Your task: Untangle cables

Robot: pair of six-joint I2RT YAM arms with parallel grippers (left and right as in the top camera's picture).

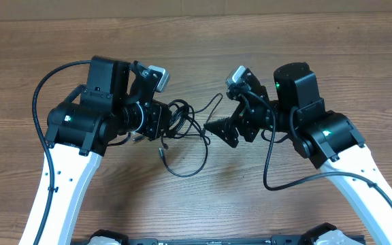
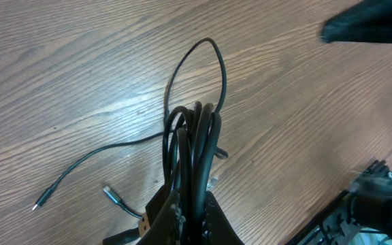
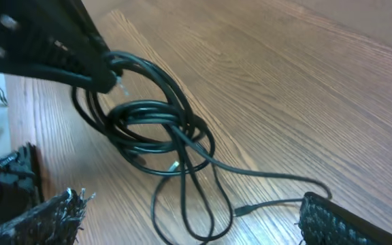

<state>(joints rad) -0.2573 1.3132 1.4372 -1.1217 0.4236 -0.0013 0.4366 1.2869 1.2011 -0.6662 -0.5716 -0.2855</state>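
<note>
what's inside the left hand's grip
A bunch of looped black cables, pinched in the shut left hand. How the strands cross inside the grip is covered, so I can't count them.

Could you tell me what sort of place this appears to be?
Probably a robotics lab workbench: a left arm and right arm at a wood-grain table, with tangled thin black cables between them.
</note>
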